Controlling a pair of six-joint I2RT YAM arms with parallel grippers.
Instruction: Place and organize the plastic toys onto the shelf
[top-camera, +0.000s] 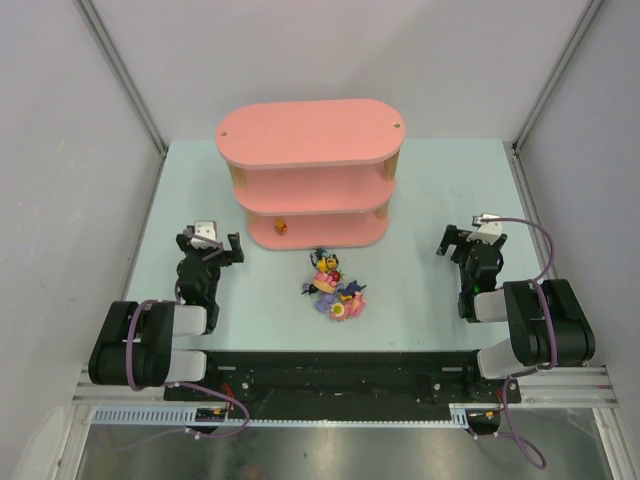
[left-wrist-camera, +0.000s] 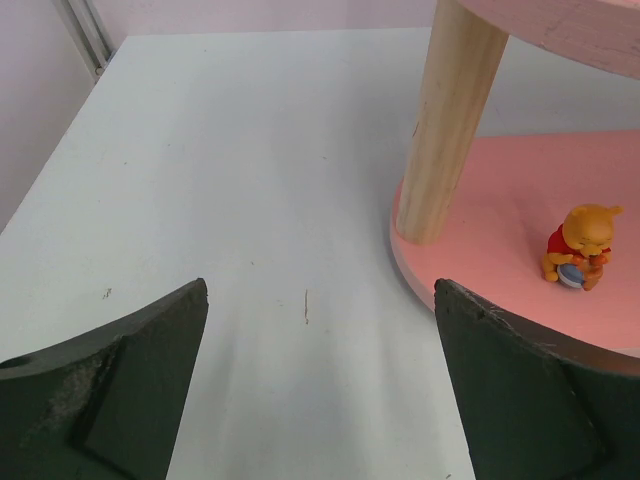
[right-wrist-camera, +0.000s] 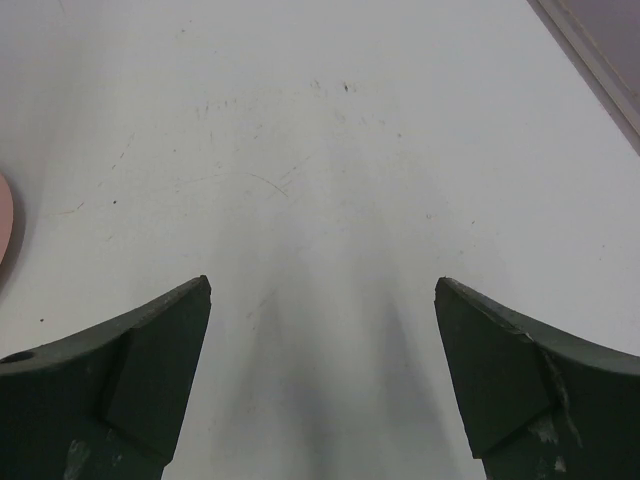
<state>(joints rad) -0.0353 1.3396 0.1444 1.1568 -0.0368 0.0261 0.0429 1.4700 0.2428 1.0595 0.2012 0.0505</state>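
With the left gripper (top-camera: 210, 243) and right gripper (top-camera: 470, 240) hanging open over bare table (top-camera: 420, 200), the shelf (top-camera: 310, 135) is holding one yellow bear (left-wrist-camera: 580, 245) on its bottom board, while the remaining toys (top-camera: 335, 290) are lying heaped just in front.

No readable text, labels, brands or numbers in any view
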